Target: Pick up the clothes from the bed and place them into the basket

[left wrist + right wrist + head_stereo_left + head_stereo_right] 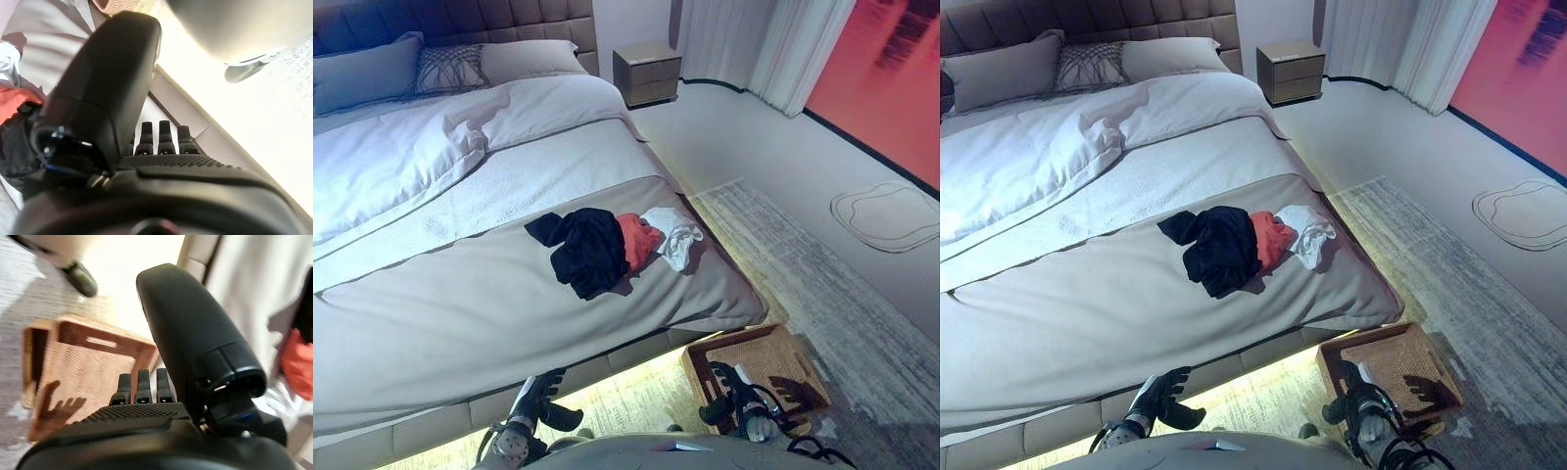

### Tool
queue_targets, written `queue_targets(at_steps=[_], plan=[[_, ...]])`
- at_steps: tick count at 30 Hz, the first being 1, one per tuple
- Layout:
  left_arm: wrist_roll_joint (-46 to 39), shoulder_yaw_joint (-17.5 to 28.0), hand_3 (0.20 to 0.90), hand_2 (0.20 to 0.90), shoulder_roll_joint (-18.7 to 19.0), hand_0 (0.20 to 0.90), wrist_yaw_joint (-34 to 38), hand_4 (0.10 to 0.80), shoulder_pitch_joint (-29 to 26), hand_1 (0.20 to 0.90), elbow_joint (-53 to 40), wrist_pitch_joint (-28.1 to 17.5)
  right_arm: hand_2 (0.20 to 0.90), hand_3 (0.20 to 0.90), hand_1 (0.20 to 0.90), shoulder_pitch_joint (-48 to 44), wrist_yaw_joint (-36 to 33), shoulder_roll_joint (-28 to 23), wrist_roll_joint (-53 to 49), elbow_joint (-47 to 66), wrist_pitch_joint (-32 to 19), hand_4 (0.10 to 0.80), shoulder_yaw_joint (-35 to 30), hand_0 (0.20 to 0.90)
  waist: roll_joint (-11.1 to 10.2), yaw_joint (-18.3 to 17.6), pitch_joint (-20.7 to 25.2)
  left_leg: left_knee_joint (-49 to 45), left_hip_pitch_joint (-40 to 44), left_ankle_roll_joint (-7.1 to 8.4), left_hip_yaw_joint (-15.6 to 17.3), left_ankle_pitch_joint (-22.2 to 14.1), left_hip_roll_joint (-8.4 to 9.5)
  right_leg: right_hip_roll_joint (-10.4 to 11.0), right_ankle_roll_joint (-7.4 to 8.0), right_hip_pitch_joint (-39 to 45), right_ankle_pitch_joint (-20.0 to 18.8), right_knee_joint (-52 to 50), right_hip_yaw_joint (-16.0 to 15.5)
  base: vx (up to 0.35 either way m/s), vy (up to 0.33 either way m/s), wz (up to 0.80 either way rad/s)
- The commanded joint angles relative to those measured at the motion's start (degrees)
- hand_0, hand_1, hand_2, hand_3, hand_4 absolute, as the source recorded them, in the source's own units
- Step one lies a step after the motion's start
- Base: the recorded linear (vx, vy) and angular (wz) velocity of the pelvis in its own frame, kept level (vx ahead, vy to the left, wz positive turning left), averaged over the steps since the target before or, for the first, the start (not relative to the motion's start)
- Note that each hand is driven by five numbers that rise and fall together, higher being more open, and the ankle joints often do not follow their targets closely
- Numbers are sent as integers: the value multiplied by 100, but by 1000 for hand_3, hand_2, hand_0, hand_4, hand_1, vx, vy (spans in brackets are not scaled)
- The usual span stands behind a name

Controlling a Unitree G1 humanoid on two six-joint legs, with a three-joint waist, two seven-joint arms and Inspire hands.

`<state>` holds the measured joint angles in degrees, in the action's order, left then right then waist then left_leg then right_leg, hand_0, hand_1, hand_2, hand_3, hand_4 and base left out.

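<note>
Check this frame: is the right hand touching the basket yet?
Apart. In the right wrist view the right hand hangs with straight fingers above the basket, casting its shadow inside; nothing is held, and the clothes lie on the bed.

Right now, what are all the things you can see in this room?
Black garment: one, black, on the bed's foot end, leftmost of the pile.
Red garment: one, red-orange, between the black and the white.
White garment: one, white, right end of the pile.
Bed: one, beige cover, white duvet further up.
Pillows: three, grey, patterned and pale, at the headboard.
Baskets: two, stacked, brown wicker, empty, on the floor by the bed's corner.
Nightstand: one, beige, beside the bed.
Rug: one, grey, on the floor.
Curtains: white, far wall.
Left hand: dark, open, empty.
Right hand: dark, open, empty, above the basket.
</note>
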<state>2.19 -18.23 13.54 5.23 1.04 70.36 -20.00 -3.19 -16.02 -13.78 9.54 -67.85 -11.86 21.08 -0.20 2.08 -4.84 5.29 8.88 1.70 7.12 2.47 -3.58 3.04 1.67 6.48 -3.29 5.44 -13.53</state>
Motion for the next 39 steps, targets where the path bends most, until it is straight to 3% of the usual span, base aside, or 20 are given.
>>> queue_targets(at_steps=[1,6,8,10,13,15,18,20,22,23,26,30,33,34,39], plan=[[-214,-246,900,900,104,900,34,800,-621,900,-135,-101,900,900,900,-1057,-483,-282,-293,454,-286,800,155,900,-223,76,-56,-29,88,-126,-279,-636,87,236,347,334,456,-160,230,-4,-42,3],[-329,-275,900,900,223,900,24,800,-700,900,-184,-60,900,900,900,-1943,-472,-772,-90,1036,252,800,236,900,-319,161,-63,-45,112,-102,-249,-622,23,167,273,313,525,-217,272,-9,-32,1],[-697,-196,900,900,261,900,76,800,-800,900,-195,-52,900,900,900,-2472,-295,-1068,-207,1166,516,800,286,900,-407,195,-142,-650,-62,-77,-166,-783,-9,182,182,245,572,-340,297,-55,-14,1],[-778,-29,900,900,266,900,152,800,-886,900,-217,-183,900,900,900,-2923,-218,-1332,-169,1335,762,800,282,900,-527,317,-345,-1491,-567,-54,-343,-964,114,226,85,173,540,-467,322,-40,17,2],[-707,-105,900,900,356,900,144,800,-982,900,-363,-120,900,900,900,-3500,-306,-1564,-365,1244,929,800,394,900,-480,487,-563,-1295,-797,-60,-549,-714,166,265,152,7,477,-666,376,7,144,6],[13,-333,900,900,534,900,82,800,-1051,900,-451,-152,900,900,900,-3937,-328,-1650,-383,1129,1041,800,406,900,-421,581,-561,-906,-702,-221,-592,-643,206,291,181,-177,732,-1194,304,80,202,3],[-273,-573,900,900,792,900,-187,800,-1007,900,-690,-57,900,900,900,-4152,-268,-1977,-422,1350,1124,800,455,900,-343,577,-669,-858,-713,-383,-747,-641,316,369,417,-1041,393,-2690,296,63,94,-7],[-1061,-665,900,900,944,900,-506,800,-1067,900,-856,108,900,900,900,-4658,-394,-2081,-522,1226,1187,800,596,900,-320,591,-883,-1172,-817,-370,-851,-816,357,576,463,-1520,168,-2578,367,37,-58,8],[-2024,-619,900,900,990,900,-1030,800,-1392,900,-991,251,900,900,900,-5281,-649,-2075,-441,1034,1339,800,675,900,-268,561,-1200,-1671,-1320,-355,-951,-986,345,596,371,-1839,352,-2209,611,-191,-155,23],[-2271,-571,900,900,946,900,-1079,800,-1475,900,-1100,217,900,900,900,-5495,-704,-2111,-382,968,1362,800,682,900,-258,553,-1319,-1897,-1617,-355,-926,-984,363,502,316,-1889,475,-2212,653,-277,-153,34],[-3269,-382,900,900,774,900,-1142,800,-1675,900,-1717,209,900,900,900,-6091,-786,-2313,-287,788,1364,800,806,900,-290,670,-1657,-2552,-2490,-289,-943,-1011,426,462,195,-2190,613,-2296,416,-247,-153,43],[-3770,-536,900,900,766,900,-1322,800,-1473,900,-2923,-62,900,900,900,-6578,-805,-2813,-523,831,1649,800,1202,900,-166,826,-2041,-3139,-3289,-274,-1040,-1081,508,472,27,-2894,845,-2921,240,-150,-47,18],[-4142,-689,900,900,920,900,-1360,800,-1312,900,-3710,-228,900,900,900,-6785,-815,-3044,-560,754,1868,800,1321,900,-21,901,-2212,-3519,-3692,-309,-1061,-1174,584,611,-95,-3349,1077,-3554,116,-1,33,17],[-4283,-716,900,900,978,900,-1401,800,-1280,900,-3957,-257,900,900,900,-6876,-796,-3105,-541,678,1901,800,1369,900,56,944,-2299,-3778,-3773,-312,-1084,-1381,619,636,-106,-3446,1294,-3886,131,60,27,13],[-4728,-734,900,900,1077,900,-1466,800,-1296,900,-4448,-380,900,900,900,-7131,-927,-3174,-546,395,1944,800,1460,900,238,985,-2446,-4299,-4174,-359,-1092,-1538,710,718,-221,-3797,1480,-4419,113,22,14,9]])
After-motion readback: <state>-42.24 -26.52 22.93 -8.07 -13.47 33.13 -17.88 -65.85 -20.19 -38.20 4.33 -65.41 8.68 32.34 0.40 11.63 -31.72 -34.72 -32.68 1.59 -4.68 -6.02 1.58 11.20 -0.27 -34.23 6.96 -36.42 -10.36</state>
